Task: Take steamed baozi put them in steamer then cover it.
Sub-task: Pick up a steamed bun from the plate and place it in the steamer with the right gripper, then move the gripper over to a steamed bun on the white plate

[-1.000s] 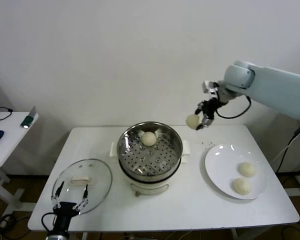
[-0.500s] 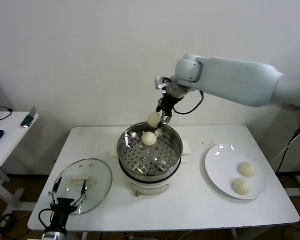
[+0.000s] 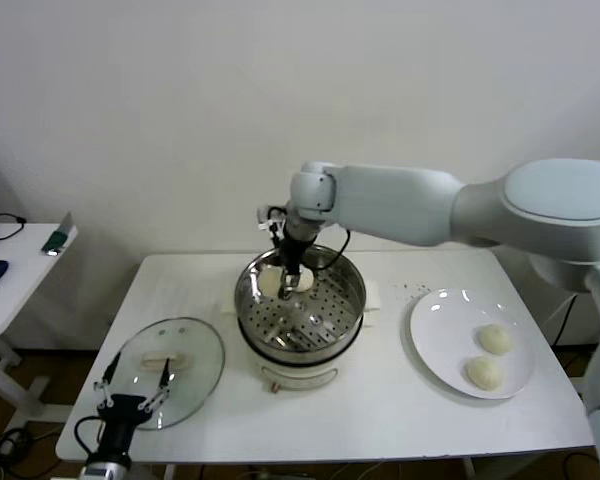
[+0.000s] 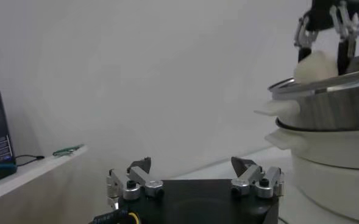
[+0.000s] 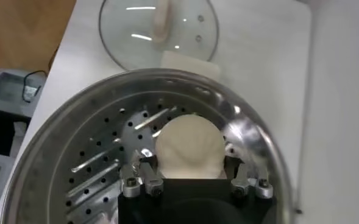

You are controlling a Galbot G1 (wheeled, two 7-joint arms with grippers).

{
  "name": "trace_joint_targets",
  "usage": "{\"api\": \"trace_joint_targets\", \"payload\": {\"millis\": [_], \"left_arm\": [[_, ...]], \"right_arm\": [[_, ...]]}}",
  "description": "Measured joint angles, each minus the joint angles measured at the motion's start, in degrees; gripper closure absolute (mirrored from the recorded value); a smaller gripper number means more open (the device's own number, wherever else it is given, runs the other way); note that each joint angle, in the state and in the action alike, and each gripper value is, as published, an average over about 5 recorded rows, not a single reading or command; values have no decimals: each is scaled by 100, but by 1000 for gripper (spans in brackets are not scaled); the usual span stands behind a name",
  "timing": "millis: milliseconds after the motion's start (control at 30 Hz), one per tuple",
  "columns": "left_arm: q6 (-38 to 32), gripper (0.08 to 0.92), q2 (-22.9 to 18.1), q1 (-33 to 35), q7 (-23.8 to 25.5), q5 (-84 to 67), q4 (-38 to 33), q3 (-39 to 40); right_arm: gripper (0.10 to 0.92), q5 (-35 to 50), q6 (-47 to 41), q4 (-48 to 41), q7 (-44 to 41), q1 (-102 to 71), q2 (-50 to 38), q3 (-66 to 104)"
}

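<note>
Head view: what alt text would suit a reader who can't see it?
The right gripper lowers a baozi into the steel steamer beside another bun. Two more buns sit on a white plate; the glass cover lies on the table.

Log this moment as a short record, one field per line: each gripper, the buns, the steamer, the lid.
right gripper: at the rim of the steamer at its far left side, fingers around a baozi
left gripper: open, empty, at the table's near left corner by the glass lid
steamer: uncovered, on its white pot base at table centre
baozi in steamer: the gripped one, plus another partly hidden behind the gripper
baozi on plate: two
glass lid: flat on the table, left of the steamer
</note>
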Motion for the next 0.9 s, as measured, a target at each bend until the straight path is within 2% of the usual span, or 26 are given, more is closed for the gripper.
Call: {"api": "trace_joint_targets", "payload": {"millis": [233,433,700,900], "left_arm": [[2,177,-31,-14,0,-9,-6,-6],[-1,177,-37,-35,0,-7,34,-2],[6,177,-30,-64,-1,-5,70,-4],[30,177,-25,-101,-3,6,73,3]], "right_arm": [[309,-80,7,-36,34,-178,122,-42],[211,-177,17,-42,34,-208,135,-48],[202,-296,88,177,-90,17,-66,-51],[203,-376,212,651,-273,518,-621,-153]]}}
